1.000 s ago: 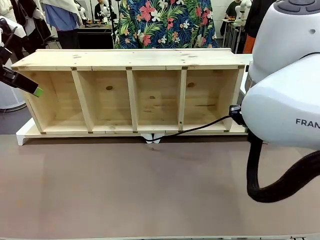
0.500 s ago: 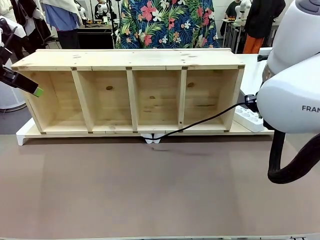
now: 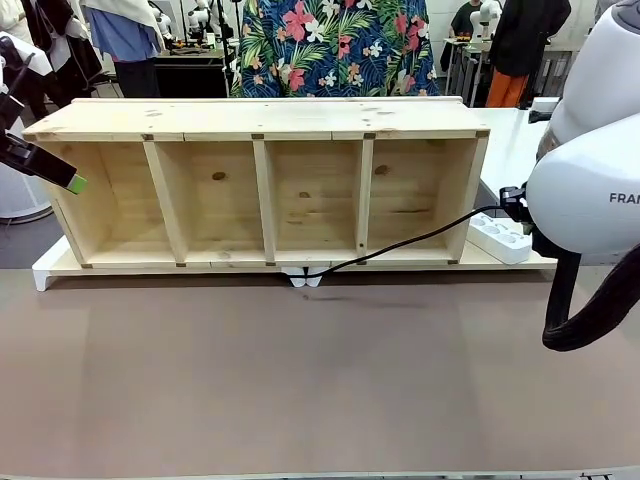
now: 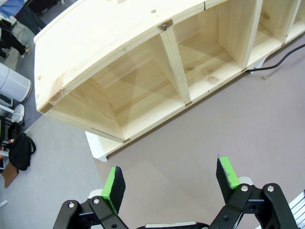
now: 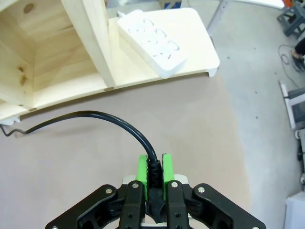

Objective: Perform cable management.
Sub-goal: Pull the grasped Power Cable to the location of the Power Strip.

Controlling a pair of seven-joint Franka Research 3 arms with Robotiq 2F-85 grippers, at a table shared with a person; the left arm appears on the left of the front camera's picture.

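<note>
At right wrist view's lower centre: right gripper (image 5: pixel 154 167) clamped the cable (image 5: pixel 102 115), its end hidden | left gripper (image 4: pixel 171 177) gaped wide.

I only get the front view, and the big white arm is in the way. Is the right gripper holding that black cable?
Observer: Yes. The right wrist view shows the right gripper shut on the cable, just where it thickens.
Operator: And the other one? I just see a green bit at the edge.
Observer: The left wrist view shows the left gripper open and holding nothing, facing the end of the wooden shelf.
</note>
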